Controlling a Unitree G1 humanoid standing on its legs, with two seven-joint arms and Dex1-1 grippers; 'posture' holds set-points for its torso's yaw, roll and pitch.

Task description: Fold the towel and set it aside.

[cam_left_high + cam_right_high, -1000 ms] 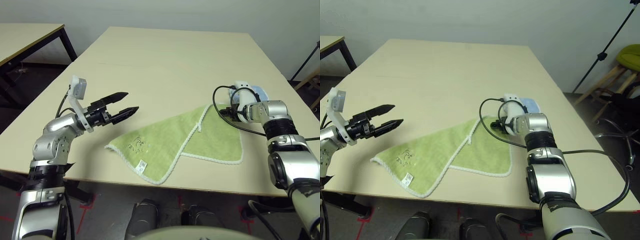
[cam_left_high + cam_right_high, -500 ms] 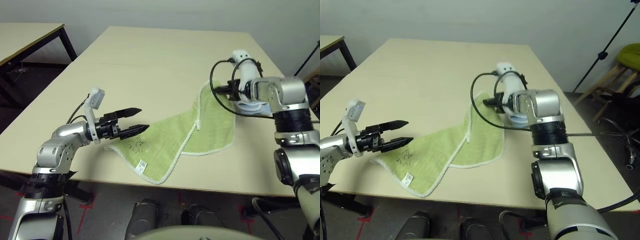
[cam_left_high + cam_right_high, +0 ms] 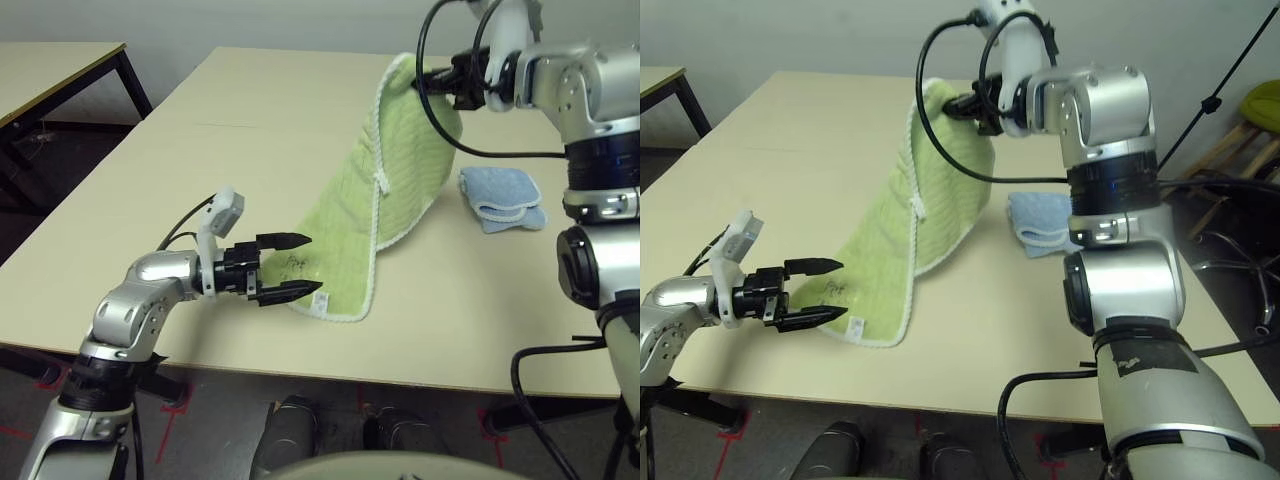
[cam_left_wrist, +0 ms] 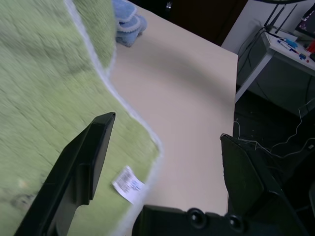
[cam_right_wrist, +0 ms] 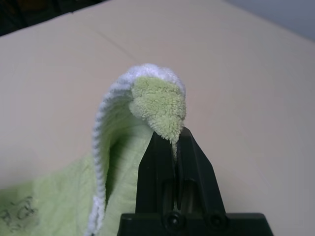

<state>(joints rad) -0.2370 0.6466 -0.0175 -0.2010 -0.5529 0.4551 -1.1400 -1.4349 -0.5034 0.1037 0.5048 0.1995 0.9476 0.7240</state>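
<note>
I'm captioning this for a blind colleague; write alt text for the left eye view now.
The robot's right gripper lifts one end of a green towel above a table, near the open left gripper.

Table room between towel (image 3: 408,160) and blue cloth (image 3: 500,195)

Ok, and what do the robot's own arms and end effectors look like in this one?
Both arms have silver, rounded segments with black joint bands. Black cables loop around them, and white mounts sit at the wrists. The left end effector and right end effector each have two black, tapering fingers.
</note>
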